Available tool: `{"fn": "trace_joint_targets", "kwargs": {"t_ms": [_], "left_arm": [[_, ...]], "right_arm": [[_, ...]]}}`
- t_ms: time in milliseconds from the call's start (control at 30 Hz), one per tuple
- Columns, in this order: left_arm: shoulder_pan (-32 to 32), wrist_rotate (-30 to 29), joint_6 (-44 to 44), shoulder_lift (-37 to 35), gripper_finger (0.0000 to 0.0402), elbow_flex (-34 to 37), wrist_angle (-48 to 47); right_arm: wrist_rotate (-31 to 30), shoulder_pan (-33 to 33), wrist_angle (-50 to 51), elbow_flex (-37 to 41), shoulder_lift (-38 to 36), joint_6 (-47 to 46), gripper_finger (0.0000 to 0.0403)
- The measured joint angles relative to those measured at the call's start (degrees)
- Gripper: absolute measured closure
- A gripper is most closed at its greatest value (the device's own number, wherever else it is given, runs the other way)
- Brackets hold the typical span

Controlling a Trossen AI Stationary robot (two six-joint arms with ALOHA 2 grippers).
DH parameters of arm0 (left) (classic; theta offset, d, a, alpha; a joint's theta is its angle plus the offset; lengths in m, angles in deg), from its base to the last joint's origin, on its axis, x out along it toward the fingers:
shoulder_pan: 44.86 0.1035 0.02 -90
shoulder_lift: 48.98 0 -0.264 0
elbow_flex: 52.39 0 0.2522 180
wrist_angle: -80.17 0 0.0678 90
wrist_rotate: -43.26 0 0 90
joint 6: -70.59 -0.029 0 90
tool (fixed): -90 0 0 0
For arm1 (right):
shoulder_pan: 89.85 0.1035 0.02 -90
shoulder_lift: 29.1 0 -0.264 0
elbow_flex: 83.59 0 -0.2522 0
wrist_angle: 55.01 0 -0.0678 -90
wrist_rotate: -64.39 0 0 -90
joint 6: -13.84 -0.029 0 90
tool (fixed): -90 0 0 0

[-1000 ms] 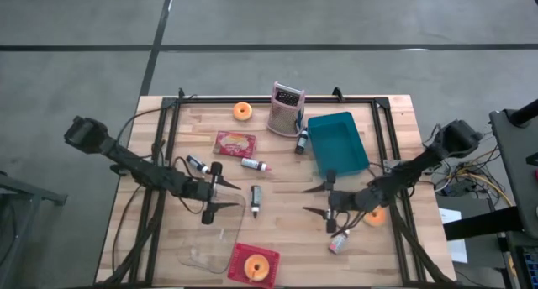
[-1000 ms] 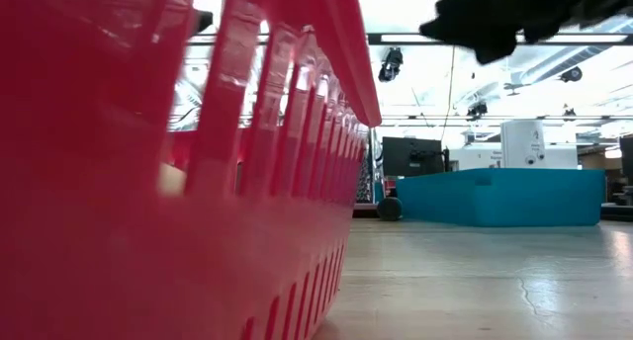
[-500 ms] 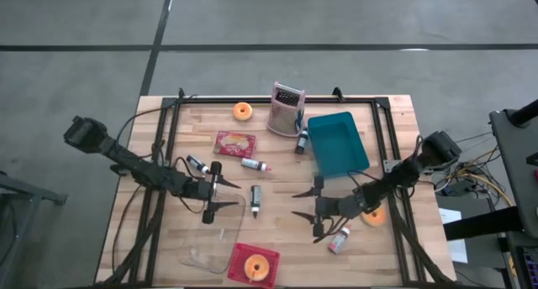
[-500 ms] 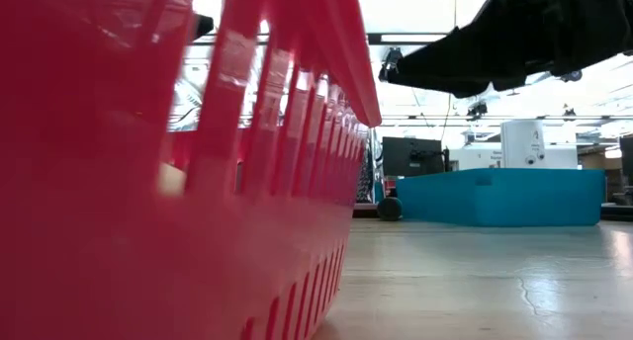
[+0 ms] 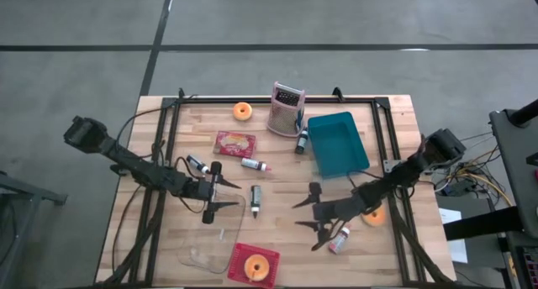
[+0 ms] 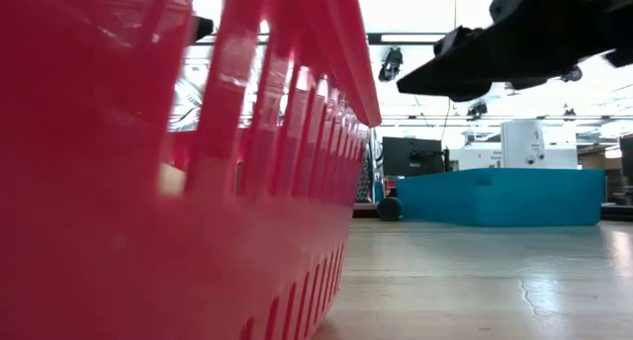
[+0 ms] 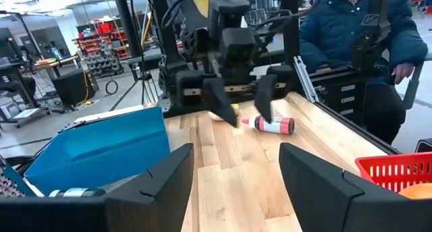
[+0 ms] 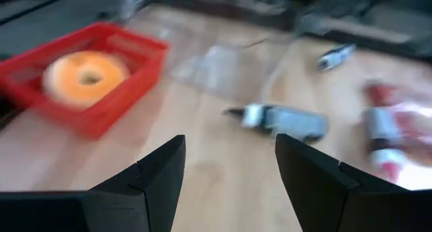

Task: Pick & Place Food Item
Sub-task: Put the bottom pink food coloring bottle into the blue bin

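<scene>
An orange doughnut (image 5: pixel 254 265) lies in a red basket (image 5: pixel 238 257) at the table's near edge; both show in the right wrist view (image 8: pixel 86 76). A second doughnut (image 5: pixel 243 111) lies at the far side. A third (image 5: pixel 375 216) lies on the table half under my right arm. My right gripper (image 5: pixel 299 214) is open and empty above the table, right of a grey bottle (image 5: pixel 255 197) and up and right of the basket. My left gripper (image 5: pixel 229 197) is open and empty, left of that bottle.
A teal bin (image 5: pixel 338 143), a pink grater (image 5: pixel 286 108), a red packet (image 5: pixel 234 143), several small bottles (image 5: pixel 255 164) (image 5: pixel 340 239) and a clear plastic bag (image 5: pixel 210 239) lie about. A person in a blue jacket (image 7: pixel 358 30) sits beyond the table's right side.
My right gripper has gone a little toward the table's left edge, then toward the near edge. It has stayed open and empty. My left arm has kept still.
</scene>
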Motion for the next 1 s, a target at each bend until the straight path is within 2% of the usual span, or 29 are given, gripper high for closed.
{"fn": "trace_joint_targets", "kwargs": {"t_ms": [67,267,367,667,1000], "left_arm": [[0.0,0.0,0.0,0.0,0.0179,0.0,0.0],[0.0,0.0,0.0,0.0,0.0179,0.0,0.0],[0.0,0.1,0.0,0.0,0.0179,0.0,0.0],[0.0,0.2,0.0,0.0,0.0179,0.0,0.0],[0.0,0.1,0.2,0.0,0.0179,0.0,0.0]], "right_arm": [[1.5,0.0,7.4,-2.1,-0.3,-1.9,0.0179],[6.6,0.1,37.6,-12.6,-0.3,-9.1,0.0179],[9.6,0.4,48.0,-17.6,-0.3,-10.9,0.0179],[15.4,3.2,63.5,-27.7,-0.3,-16.0,0.0179],[17.5,7.9,71.2,-26.5,-0.3,-28.2,0.0179]]}}
